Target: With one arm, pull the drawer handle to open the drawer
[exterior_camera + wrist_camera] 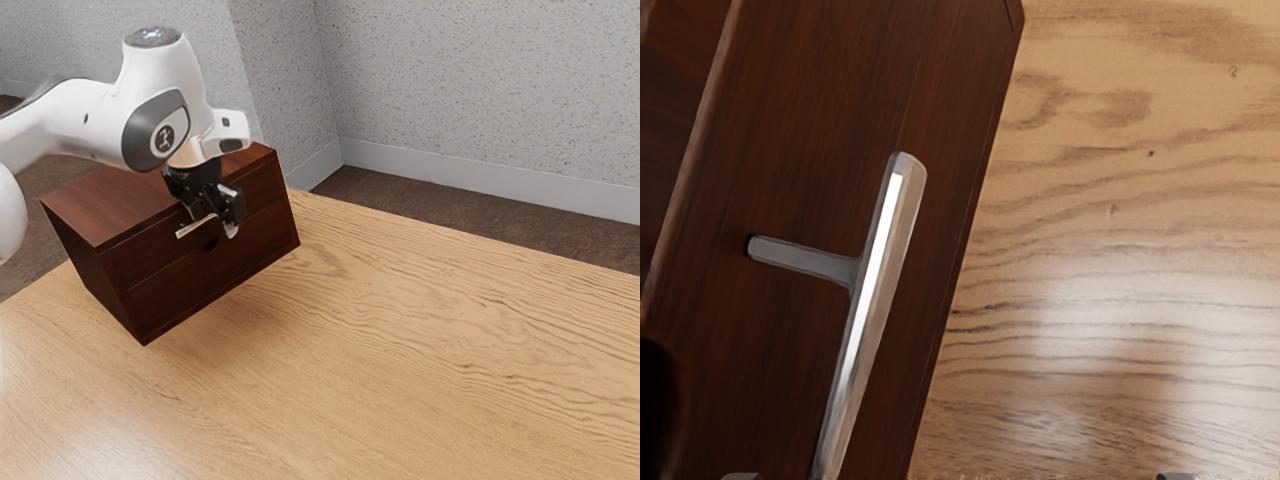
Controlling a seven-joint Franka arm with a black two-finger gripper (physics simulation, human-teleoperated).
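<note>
One dark wooden drawer cabinet [120, 200] stood on the surface [400, 350] toward the exterior view's left. Its silver bar handle [197, 229] [875, 300] jutted from the upper drawer front [150, 245] on a short post. The black tool [222, 214] hung right at that handle, fingers spread apart, clamped on nothing.

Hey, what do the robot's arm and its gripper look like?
The arm is glossy white, built of smooth rounded shells. One joint carries a round grey cover with a small dark mark on a white disc, and a grey cap tops the link above it. The gripper is black and blocky, with a few pale patches.
</note>
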